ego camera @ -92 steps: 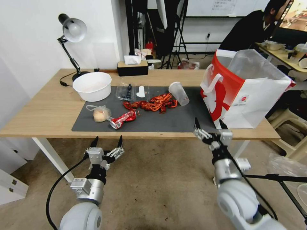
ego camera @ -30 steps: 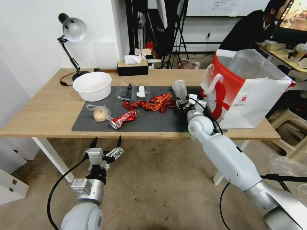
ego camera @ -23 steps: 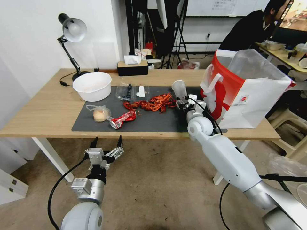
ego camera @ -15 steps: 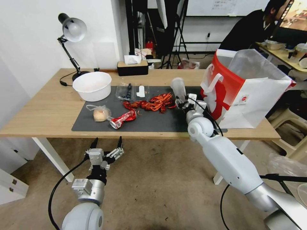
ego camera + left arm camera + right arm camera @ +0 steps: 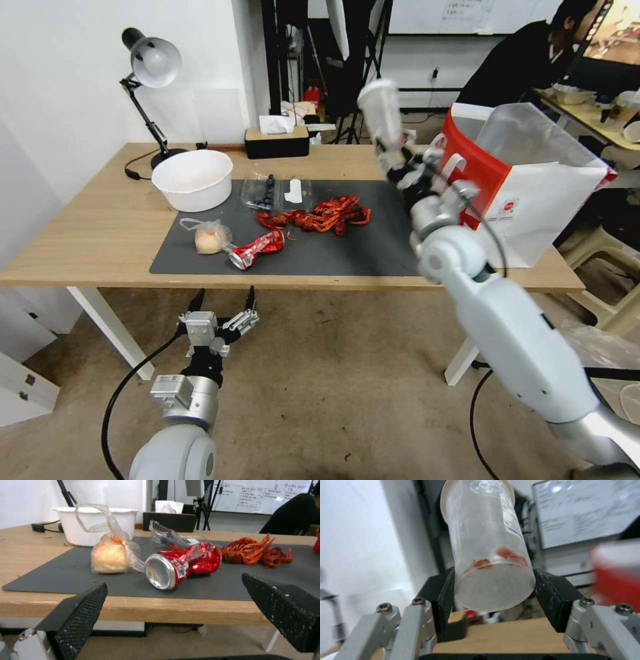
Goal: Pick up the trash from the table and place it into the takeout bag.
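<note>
Right gripper [image 5: 400,163] jaws are clamped on the base end of the clear plastic cup [image 5: 381,110], holding it high above the surface [image 5: 93,227], rim end up and tilted away from the takeout bag [image 5: 533,193], which stands open just beside the arm on the mat's right end. From the right wrist the cup [image 5: 488,555] sits between the two black pads [image 5: 445,600], with some reddish scraps stuck inside near its base; the red blur at that view's edge is hard to make out.

Left gripper [image 5: 223,313] hangs just in front of the surface's front edge with its jaws spread wide and nothing between them; its fingertips [image 5: 80,612] frame the litter from the left wrist.

On the dark grey mat [image 5: 360,253] lie the crushed red can [image 5: 258,248], touching the clear bag with the pale orange lump [image 5: 208,238], the pile of red crayfish shells [image 5: 317,215], and behind them a clear tub of dark berries [image 5: 265,191] with a small white scrap [image 5: 294,191] beside it. A white bowl [image 5: 193,179], a desk lamp [image 5: 150,87] and a black tissue box [image 5: 276,142] stand toward the back. The right arm hides part of the bag's front and the mat's right end.
</note>
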Available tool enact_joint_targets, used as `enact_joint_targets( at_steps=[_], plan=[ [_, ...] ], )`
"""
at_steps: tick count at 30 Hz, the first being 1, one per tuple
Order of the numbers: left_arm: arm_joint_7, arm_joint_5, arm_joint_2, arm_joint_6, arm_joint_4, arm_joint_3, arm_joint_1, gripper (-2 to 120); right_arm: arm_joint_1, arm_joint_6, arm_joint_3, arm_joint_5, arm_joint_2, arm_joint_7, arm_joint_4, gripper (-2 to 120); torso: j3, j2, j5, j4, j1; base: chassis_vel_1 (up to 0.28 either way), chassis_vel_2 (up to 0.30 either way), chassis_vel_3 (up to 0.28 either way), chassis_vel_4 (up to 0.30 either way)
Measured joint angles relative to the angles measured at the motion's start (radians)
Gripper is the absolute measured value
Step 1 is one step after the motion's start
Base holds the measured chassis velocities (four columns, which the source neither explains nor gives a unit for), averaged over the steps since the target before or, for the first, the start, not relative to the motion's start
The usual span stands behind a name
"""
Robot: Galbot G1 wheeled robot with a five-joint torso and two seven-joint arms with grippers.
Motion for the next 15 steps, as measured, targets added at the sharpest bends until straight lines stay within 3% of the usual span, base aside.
enact_joint_targets(
  at_steps=[4,6,15],
  plan=[
    [0.000,0.002,-0.002,-0.001,0.000,0.001,0.001,100,0.000,-0.098,0.057,-0.037,-0.035,0.085,0.073,52,0.000,0.000,0.0003,0.0000,0.000,0.000,0.000,0.000,0.000],
    [0.000,0.004,-0.004,-0.002,-0.001,0.002,0.002,100,-0.005,-0.200,0.099,-0.074,-0.064,0.158,0.105,52,0.000,0.000,0.0000,0.0002,0.000,0.000,0.000,0.000,0.000],
    [0.000,0.008,-0.004,-0.004,-0.001,0.006,0.004,100,-0.075,-0.345,0.229,-0.122,-0.101,0.264,0.117,52,0.000,0.000,0.0005,0.0000,0.000,0.000,0.000,0.000,0.000]
  ],
)
